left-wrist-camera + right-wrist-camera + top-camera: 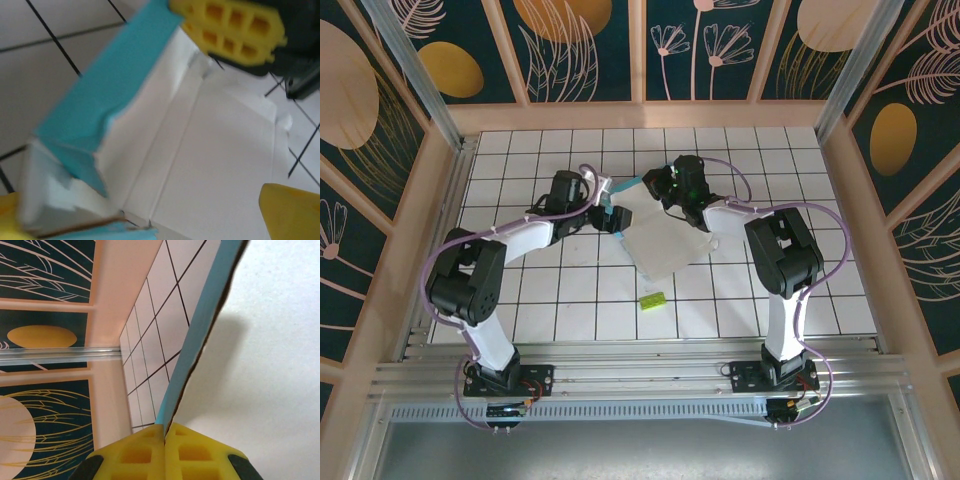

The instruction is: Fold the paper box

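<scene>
Your paper box (pixel 668 240) lies pale side up on the tabletop (pixel 570 310) between the arms. Its raised teal flap runs along the left edge, just beside the left tool (pixel 605 207), which is spread wide and empty. The right tool (pixel 657 186) pinches the far edge. The left wrist view shows the creases. The right wrist view shows the edge nipped between the pads (pixel 140 455).
</scene>
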